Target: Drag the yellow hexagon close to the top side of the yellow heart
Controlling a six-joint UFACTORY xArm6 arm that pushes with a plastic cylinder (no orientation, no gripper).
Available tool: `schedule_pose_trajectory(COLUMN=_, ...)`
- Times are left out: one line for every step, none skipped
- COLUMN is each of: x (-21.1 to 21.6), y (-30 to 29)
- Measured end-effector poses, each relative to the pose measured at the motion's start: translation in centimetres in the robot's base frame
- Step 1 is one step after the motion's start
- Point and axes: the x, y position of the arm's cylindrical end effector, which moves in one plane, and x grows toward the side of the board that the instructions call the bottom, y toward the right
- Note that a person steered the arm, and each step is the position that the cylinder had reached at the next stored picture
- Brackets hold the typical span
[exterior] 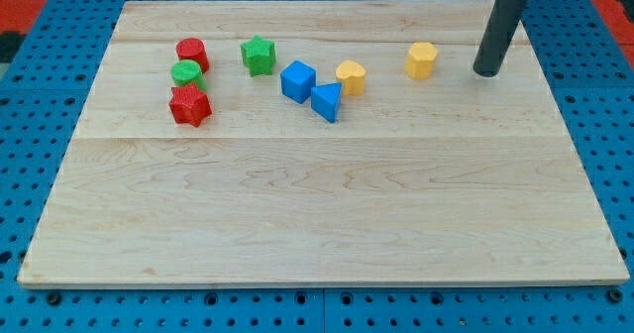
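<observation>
The yellow hexagon [421, 59] stands on the wooden board near the view's top right. The yellow heart [351, 76] lies to its left and slightly lower, about a block's width away. My tip [486, 73] rests on the board to the right of the yellow hexagon, with a gap between them. The rod rises from it toward the view's top edge.
A blue cube [297, 80] and a blue triangle [326, 102] sit just left of the yellow heart. A green star [259, 55], a red cylinder [191, 52], a green cylinder [186, 73] and a red star [189, 106] cluster at the upper left. The board's edge [555, 95] runs right of my tip.
</observation>
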Motion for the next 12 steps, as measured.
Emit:
schedule_pose_trajectory(x=-0.9, y=-0.5)
schedule_pose_trajectory(x=-1.3, y=-3.2)
schedule_pose_trajectory(x=-2.4, y=-7.1)
schedule_pose_trajectory(x=-2.8, y=-9.4)
schedule_pose_trajectory(x=-2.8, y=-10.8)
schedule_pose_trajectory(x=0.4, y=-9.8)
schedule_pose_trajectory(x=0.5, y=-10.0)
schedule_pose_trajectory(x=0.4, y=-10.1)
schedule_pose_trajectory(x=-0.2, y=-10.5)
schedule_pose_trajectory(x=-0.7, y=-10.7)
schedule_pose_trajectory(x=-1.3, y=-11.1)
schedule_pose_trajectory(x=-2.0, y=-11.5)
